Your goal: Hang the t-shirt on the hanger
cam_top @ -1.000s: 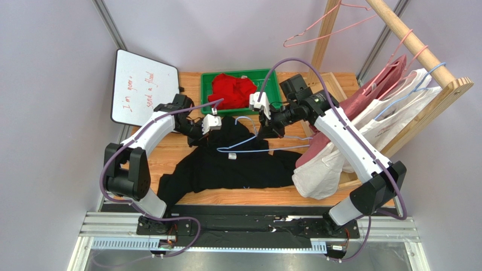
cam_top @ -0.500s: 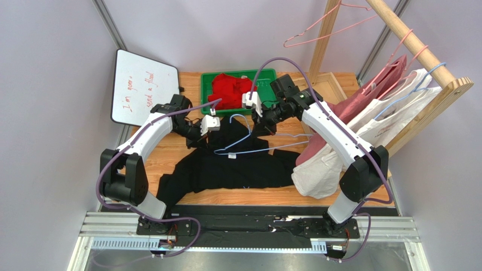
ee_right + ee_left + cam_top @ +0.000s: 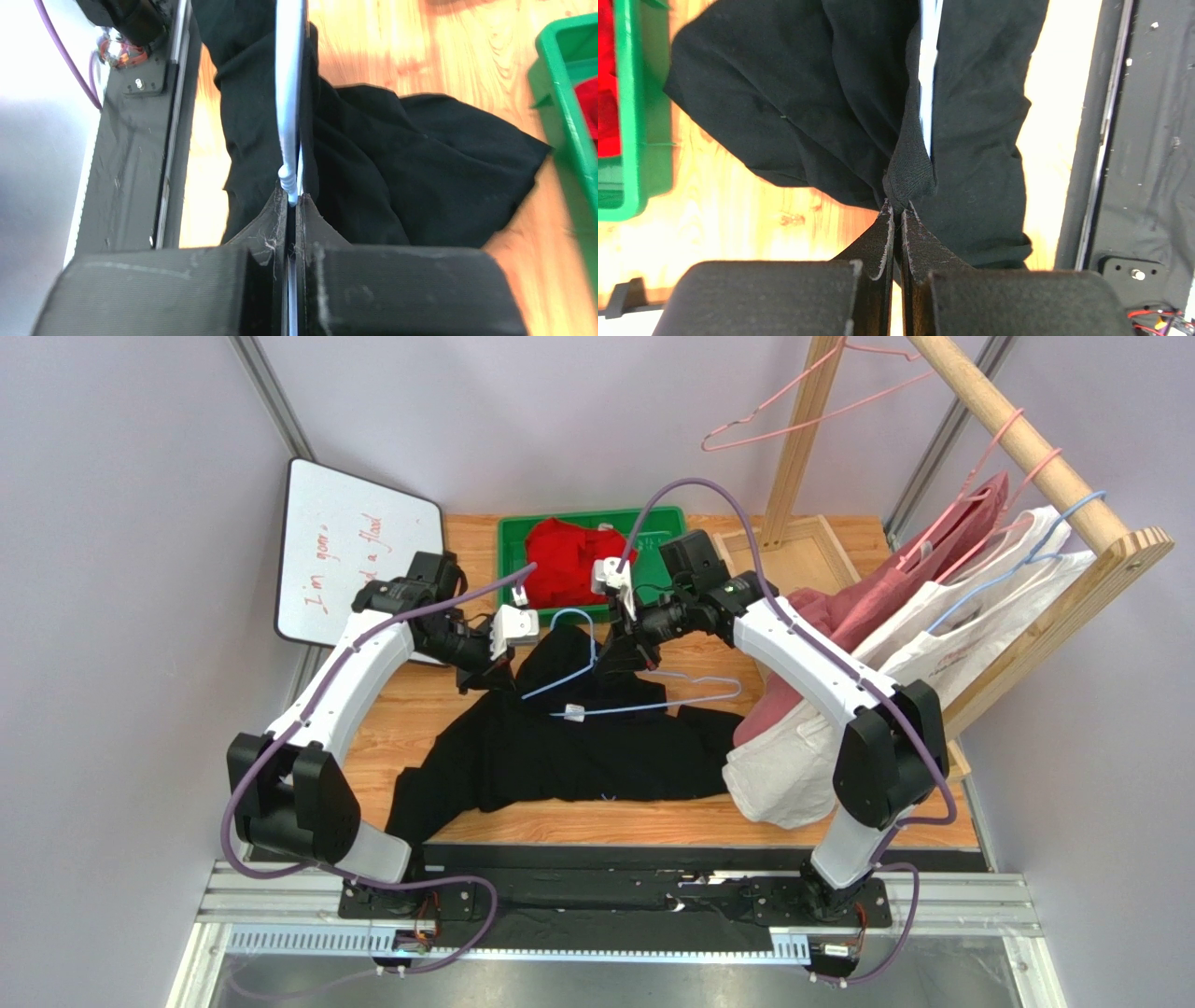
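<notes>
Fabric of the black t-shirt (image 3: 561, 756) spreads over the middle of the table (image 3: 421, 707), its hem close to the near edge and its upper part bunched and lifted toward the far edge. The left jaws are closed tight, pinching a raised fold of the t-shirt. The right jaws are clamped on the light-blue wire of the hanger (image 3: 645, 710), which is held up above the shirt, one end going into it, hook toward the far side. Beyond, at the far edge, a green tray (image 3: 508, 567) holds a red garment (image 3: 568, 560). A whiteboard (image 3: 344, 546) leans at the far left corner.
</notes>
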Robot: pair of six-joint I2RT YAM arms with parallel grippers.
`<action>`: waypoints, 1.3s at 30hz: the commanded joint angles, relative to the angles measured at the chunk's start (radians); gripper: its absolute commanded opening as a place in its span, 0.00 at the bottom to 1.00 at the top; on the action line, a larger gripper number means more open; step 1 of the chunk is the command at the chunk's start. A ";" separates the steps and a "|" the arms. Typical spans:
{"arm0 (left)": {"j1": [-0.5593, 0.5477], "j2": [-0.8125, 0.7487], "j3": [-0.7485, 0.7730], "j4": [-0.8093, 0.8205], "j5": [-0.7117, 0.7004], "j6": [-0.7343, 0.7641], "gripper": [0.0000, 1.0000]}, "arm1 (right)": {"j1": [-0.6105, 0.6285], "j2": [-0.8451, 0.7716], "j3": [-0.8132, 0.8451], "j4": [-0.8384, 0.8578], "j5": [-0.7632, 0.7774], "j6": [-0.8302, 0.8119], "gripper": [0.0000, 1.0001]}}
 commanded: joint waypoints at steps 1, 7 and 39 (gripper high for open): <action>0.000 -0.033 0.077 -0.079 0.070 0.015 0.00 | 0.002 0.006 -0.069 0.344 -0.098 0.173 0.00; -0.007 -0.039 0.124 -0.119 0.088 -0.022 0.00 | 0.017 0.055 -0.111 0.565 -0.115 0.322 0.00; -0.032 -0.042 0.209 -0.129 0.002 -0.175 0.00 | 0.016 -0.173 -0.387 0.851 0.221 0.249 0.00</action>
